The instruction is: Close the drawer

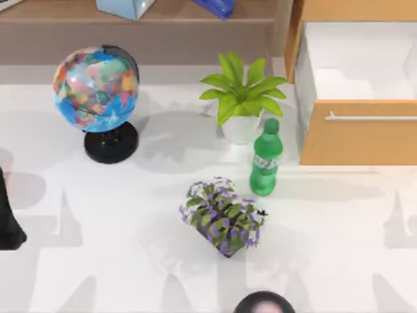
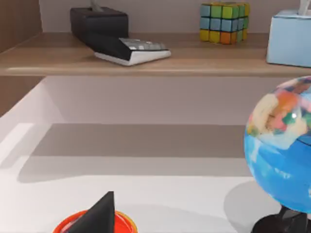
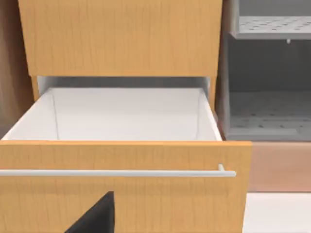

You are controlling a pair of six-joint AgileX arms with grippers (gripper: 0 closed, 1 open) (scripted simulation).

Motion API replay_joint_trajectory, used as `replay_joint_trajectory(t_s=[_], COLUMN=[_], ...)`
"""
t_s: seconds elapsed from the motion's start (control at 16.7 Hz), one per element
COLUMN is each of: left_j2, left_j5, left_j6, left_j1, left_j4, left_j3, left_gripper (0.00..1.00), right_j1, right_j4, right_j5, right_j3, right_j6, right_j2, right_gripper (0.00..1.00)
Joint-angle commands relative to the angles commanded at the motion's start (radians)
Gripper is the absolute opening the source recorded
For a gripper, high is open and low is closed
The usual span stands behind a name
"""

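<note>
Table's right: open drawer (image 1: 355, 134) before right gripper (image 3: 95, 216)

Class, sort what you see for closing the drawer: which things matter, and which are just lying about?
Matter: drawer, pulled open; its handle.

Lying about: globe, green bottle, potted plant, purple flower pot, puzzle cube, calculator.

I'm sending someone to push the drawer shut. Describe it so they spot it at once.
Look to the table's far right corner, right of the leafy green plant and the green bottle. The drawer stands pulled out there, white inside. Its orange-tan wooden front with a thin silver bar handle sets it apart from the brown shelf along the back.
</note>
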Motion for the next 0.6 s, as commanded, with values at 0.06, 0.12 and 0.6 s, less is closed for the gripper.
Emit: replay_joint_trajectory(t_s=[0.06, 0.12, 0.6], left_j2=[0.000, 0.000, 0.000], left_j5=[0.000, 0.000, 0.000], left_j6=[0.000, 0.000, 0.000], left_j1=[0.000, 0.000, 0.000], left_j4=[0.000, 0.000, 0.000], left_j3=[0.000, 0.000, 0.000], left_gripper=[1.00, 1.00, 1.00], right_j1=[0.000, -0.002, -0.331], right_j4=[0.000, 0.001, 0.155], right_j5=[0.000, -0.002, -0.333], right_j3=[0.000, 0.002, 0.254], right_j6=[0.000, 0.000, 0.012], right_j2=[0.000, 0.002, 0.378], right_gripper=[1.00, 1.00, 1.00])
